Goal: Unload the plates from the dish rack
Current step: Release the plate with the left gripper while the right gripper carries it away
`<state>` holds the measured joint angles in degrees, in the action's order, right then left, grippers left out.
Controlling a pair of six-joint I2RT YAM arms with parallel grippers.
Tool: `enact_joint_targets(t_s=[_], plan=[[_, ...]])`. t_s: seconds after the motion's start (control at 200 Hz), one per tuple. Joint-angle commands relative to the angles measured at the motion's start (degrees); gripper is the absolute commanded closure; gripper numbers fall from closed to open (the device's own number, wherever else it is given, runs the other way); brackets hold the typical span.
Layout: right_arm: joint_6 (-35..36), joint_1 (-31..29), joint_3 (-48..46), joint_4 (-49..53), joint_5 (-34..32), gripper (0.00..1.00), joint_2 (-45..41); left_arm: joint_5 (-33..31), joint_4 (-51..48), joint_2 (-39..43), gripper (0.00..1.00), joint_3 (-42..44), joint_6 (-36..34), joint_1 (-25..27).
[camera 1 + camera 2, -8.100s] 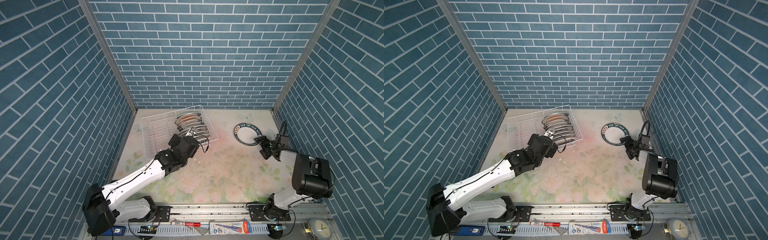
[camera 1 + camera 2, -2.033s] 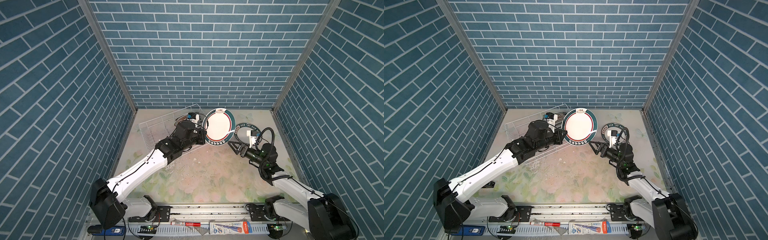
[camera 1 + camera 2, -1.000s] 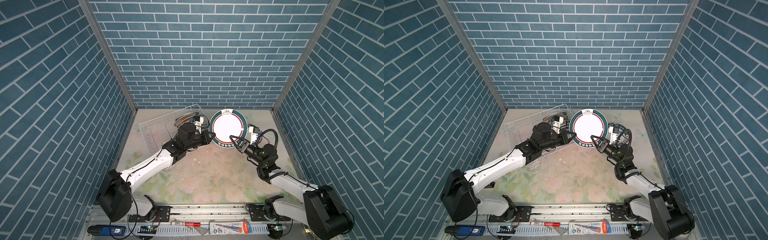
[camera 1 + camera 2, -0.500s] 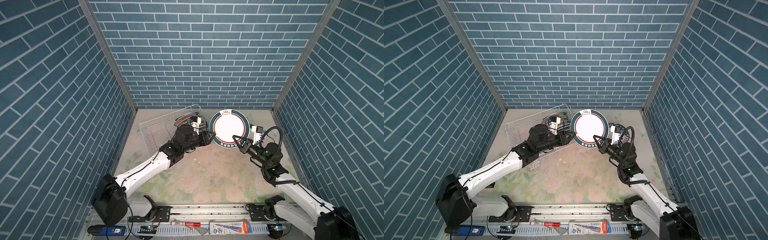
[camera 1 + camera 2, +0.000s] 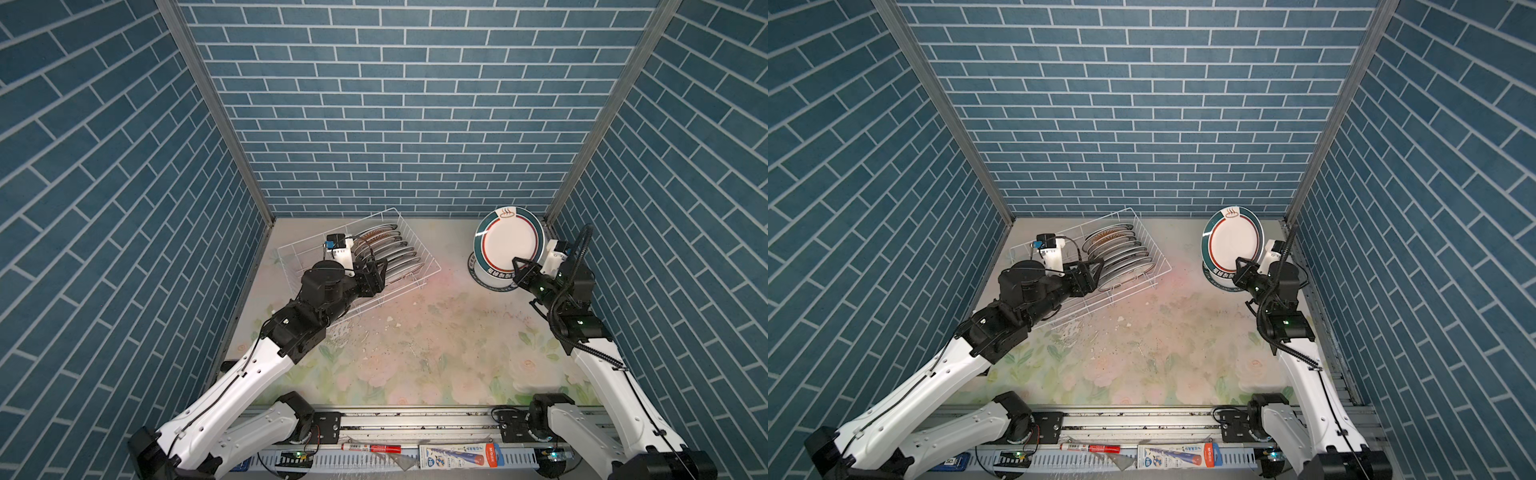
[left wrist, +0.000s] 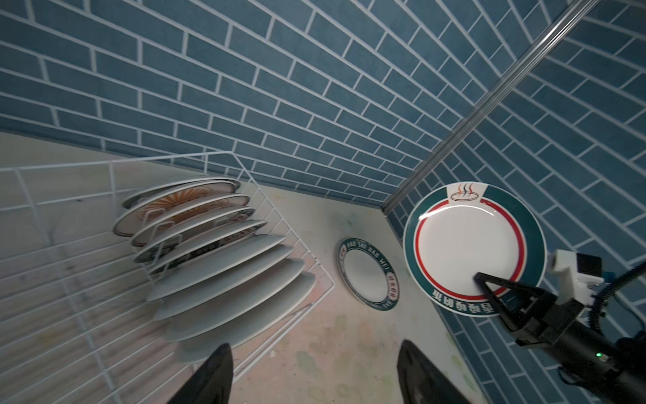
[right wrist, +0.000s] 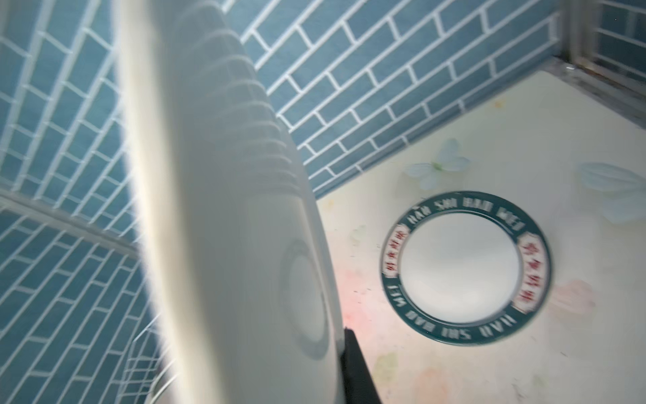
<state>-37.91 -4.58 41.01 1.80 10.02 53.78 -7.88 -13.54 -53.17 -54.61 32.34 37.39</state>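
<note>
The bench [image 5: 415, 365] wears a pale floral print of pink roses and green leaves. The white wire dish rack [image 5: 417, 238] stands on it at the back left, skewed to the walls. Well apart from it, near the back right corner, one plate [image 7: 465, 269] lies flat and face up, with a lettered dark green rim. Toward the middle of the bench lies loose dirt — small pale crumbs [image 5: 390, 319] and dark specks.

I see my left arm stretched high toward the far left of the table [image 5: 415, 340], left gripper [image 5: 377, 271] level with jaws wide and empty, while my right arm reaches up near the far right corner, right gripper [image 5: 517, 266] pinched on the lower rim of a plate [image 5: 505, 241].
</note>
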Motion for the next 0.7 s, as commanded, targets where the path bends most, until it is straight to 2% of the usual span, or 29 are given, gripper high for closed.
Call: enact_joint_targets(t_s=[0.0, 0.08, 0.26, 0.53, 0.695], plan=[[-1.04, 2.32, 3.43, 3.76, -6.75, 1.0, 2.96, -10.34, -6.23, -0.19, 0.19, 1.08, -6.12, -0.32], [-3.95, 4.31, 3.94, 4.22, -8.17, 1.0, 6.04, -13.27, -6.93, -1.91, 0.11, 1.0, -8.11, -0.38], [-7.85, 8.26, 4.94, 1.19, -5.36, 1.0, 13.08, -15.14, -3.21, -4.49, 0.08, 3.08, -11.23, -0.35], [-14.35, 13.34, 6.27, -3.0, 7.48, 1.0, 24.0, -16.64, 1.72, -2.14, 0.03, 6.53, -11.96, -0.37], [-16.28, 14.95, 6.7, -4.42, 12.2, 1.0, 28.5, -19.5, 1.42, -0.26, 0.01, 7.19, -10.5, -0.38]])
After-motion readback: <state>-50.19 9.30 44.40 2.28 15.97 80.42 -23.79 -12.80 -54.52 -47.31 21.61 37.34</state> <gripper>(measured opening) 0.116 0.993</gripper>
